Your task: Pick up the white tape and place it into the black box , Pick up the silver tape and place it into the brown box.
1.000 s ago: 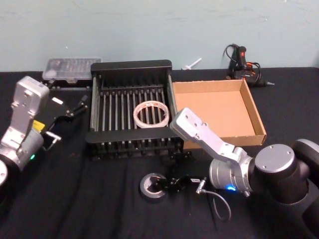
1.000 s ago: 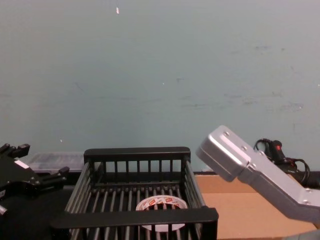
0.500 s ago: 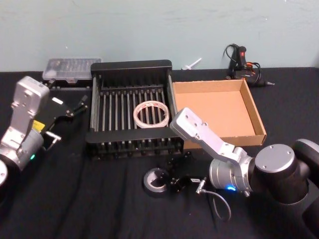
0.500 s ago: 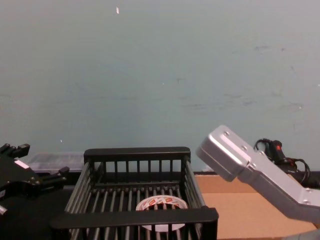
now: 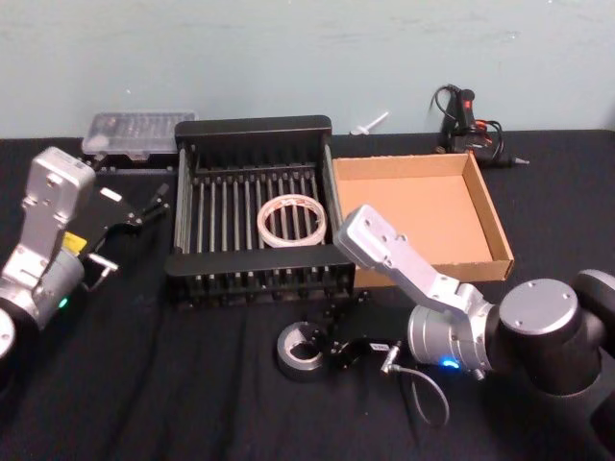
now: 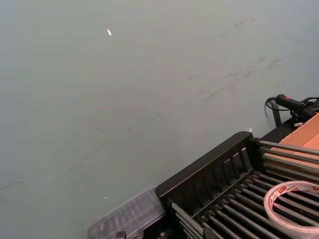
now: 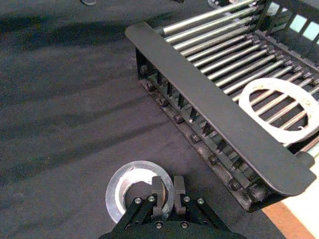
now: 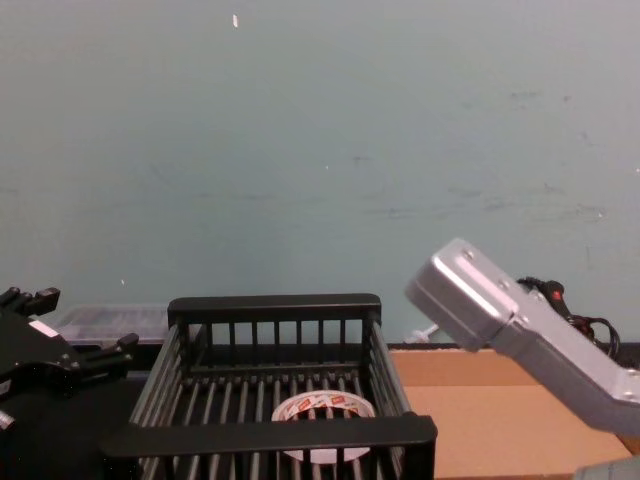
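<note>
Compared with half a second ago, the right arm's silver elbow link has shifted right and slightly up in the head view, while the silver tape [image 5: 302, 350] stays at lower centre, below the black box [image 5: 253, 268]. The roll lies flat, its hole facing up, with the right gripper [image 7: 165, 187] clenched on its near wall. The white tape [image 5: 290, 219] lies flat in the black box; the brown box [image 5: 487, 213] sits at right; the left gripper [image 5: 154, 204], left of the black box, stands spread open
</note>
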